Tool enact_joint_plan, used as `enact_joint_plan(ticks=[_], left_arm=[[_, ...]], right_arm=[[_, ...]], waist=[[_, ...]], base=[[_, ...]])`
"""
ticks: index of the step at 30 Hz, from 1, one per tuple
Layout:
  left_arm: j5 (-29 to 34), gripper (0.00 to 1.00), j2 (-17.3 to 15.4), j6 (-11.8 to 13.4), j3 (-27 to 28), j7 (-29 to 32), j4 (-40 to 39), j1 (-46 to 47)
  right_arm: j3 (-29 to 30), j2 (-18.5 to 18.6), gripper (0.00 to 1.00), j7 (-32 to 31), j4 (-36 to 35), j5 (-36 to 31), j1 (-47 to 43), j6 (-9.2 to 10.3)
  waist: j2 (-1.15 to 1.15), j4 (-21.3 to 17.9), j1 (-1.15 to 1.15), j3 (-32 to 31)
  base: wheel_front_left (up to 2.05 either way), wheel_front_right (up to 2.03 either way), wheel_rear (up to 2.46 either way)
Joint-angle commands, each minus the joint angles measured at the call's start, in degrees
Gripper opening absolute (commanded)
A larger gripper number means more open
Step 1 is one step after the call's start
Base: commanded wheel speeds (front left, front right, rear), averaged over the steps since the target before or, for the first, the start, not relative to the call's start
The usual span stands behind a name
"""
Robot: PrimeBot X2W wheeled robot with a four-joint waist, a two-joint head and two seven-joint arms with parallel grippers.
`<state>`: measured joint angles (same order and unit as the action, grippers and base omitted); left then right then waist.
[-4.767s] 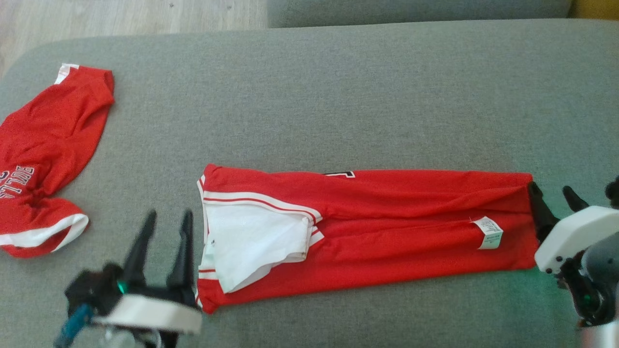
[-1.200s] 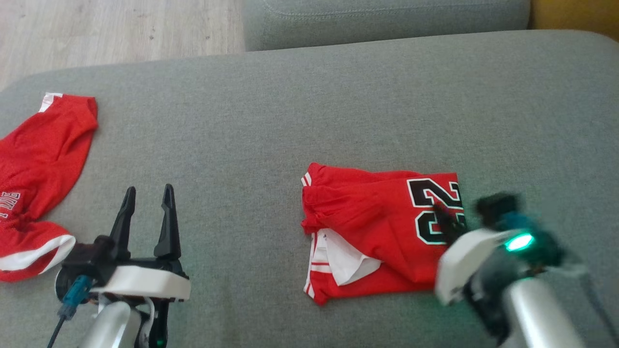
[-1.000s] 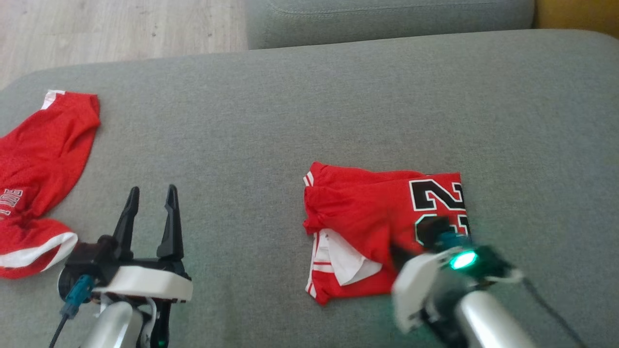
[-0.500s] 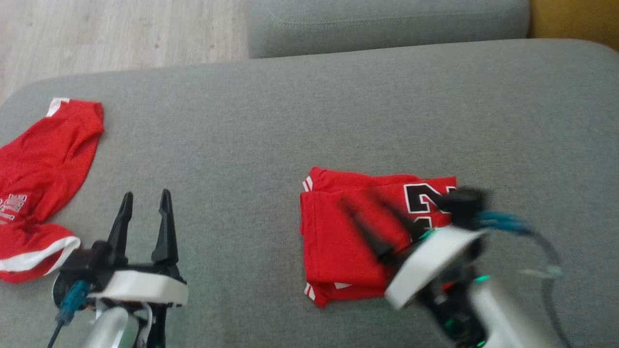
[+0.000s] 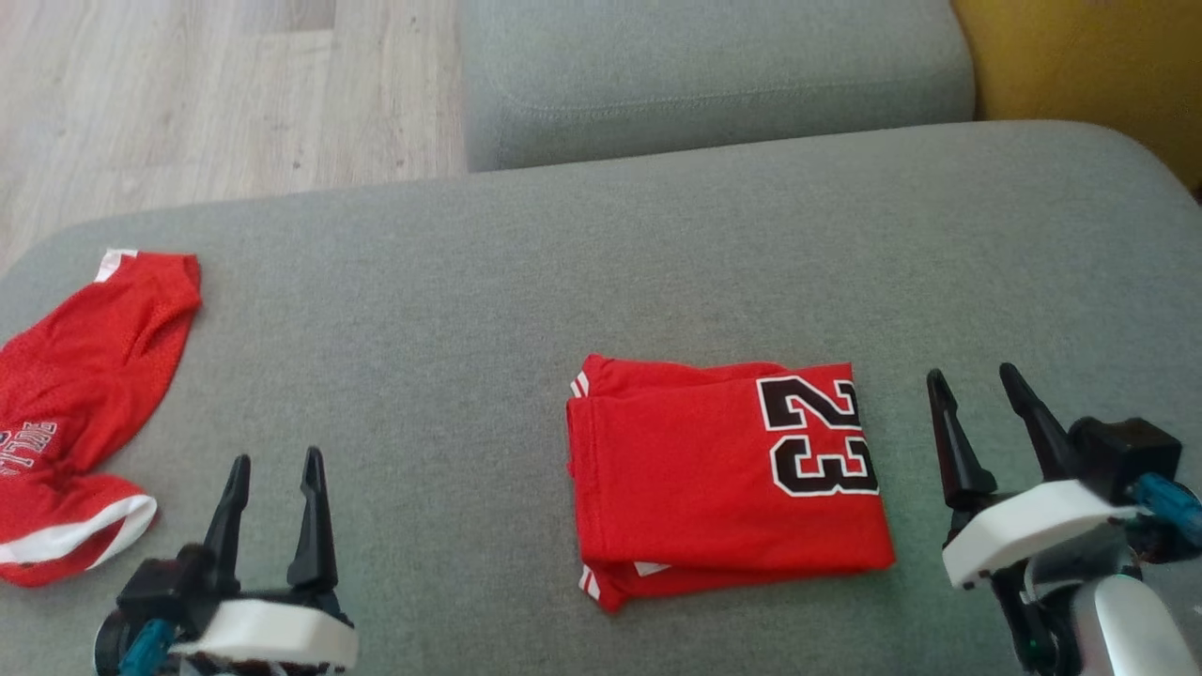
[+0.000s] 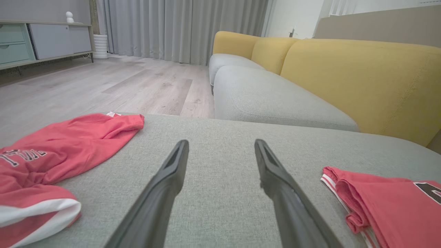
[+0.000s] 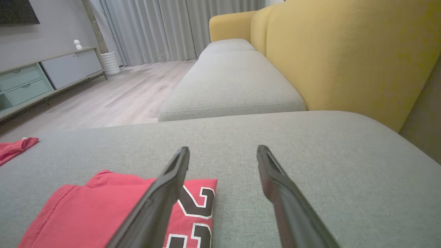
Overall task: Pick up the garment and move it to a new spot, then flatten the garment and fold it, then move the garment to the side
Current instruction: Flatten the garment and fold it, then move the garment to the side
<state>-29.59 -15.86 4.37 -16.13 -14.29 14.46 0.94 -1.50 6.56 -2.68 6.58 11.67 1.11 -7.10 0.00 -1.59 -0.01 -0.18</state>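
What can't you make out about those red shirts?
Head view: the loose red shirt runs off the left edge, so its lettering is cut short.
Head view: the folded jersey hides its own inner layers.
Right wrist view: a finger of the right hand and the bottom edge cover part of the jersey's number.
Left wrist view: the white ornament on the cabinet is too small to identify.

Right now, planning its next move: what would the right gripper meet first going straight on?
Likely only bare grey cushion ahead of the right gripper; the folded jersey lies off to its left. Depth is unclear.
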Motion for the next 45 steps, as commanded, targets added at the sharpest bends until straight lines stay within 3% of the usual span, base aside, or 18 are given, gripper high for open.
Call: enact_joint_plan(ticks=[1, 19, 24, 31, 38, 43, 45], left_arm=[[0.63, 1.00, -1.76, 0.39, 2.68, -0.68, -1.36, 1.86], [0.30, 1.00, -2.36, 0.54, 1.85, 0.23, -0.60, 2.80], [0.40, 1.00, -2.55, 0.74, 1.63, 0.60, -0.79, 3.28], [0.86, 1.00, -2.66, 0.89, 0.79, 1.15, -1.56, 4.57], [2.03, 1.00, -2.68, 0.99, -0.66, 2.30, -2.28, 7.57], [2.30, 1.00, -2.76, 1.04, -0.89, 2.54, -2.08, 9.63], [2.33, 1.00, -2.85, 1.10, -0.85, 2.42, -2.09, 9.98]], right_arm=[[-0.88, 0.67, 1.00, 0.77, -1.36, -0.50, 1.78, -0.39], [-2.54, -0.12, 1.00, -0.27, 1.23, 0.84, 2.94, -0.39], [-3.89, -0.63, 1.00, -6.57, 2.49, 3.19, 5.25, -0.39], [-5.43, -1.14, 1.00, -20.58, 8.56, 5.05, 9.47, -0.39], [-5.22, -2.08, 1.00, -26.54, 15.49, 3.61, 12.30, -0.39], [-8.41, -2.98, 1.00, -29.69, 19.81, 6.77, 14.61, -0.39], [-10.70, -2.92, 0.33, -31.26, 20.67, 7.81, 15.62, -0.39]], waist=[[0.00, -0.19, 0.01, -0.50], [0.00, -0.76, 0.01, -0.79], [0.00, -0.99, 0.01, -0.48], [0.00, -0.57, 0.01, 1.18], [0.00, 0.10, 0.01, 3.21], [0.00, 0.12, 0.01, 4.30], [0.00, 0.02, 0.01, 4.75]], base=[[0.00, 0.00, 0.00], [0.00, 0.00, 0.00], [0.00, 0.00, 0.00], [0.00, 0.00, 0.00], [0.00, 0.00, 0.00], [0.00, 0.00, 0.00], [0.00, 0.00, 0.00]])
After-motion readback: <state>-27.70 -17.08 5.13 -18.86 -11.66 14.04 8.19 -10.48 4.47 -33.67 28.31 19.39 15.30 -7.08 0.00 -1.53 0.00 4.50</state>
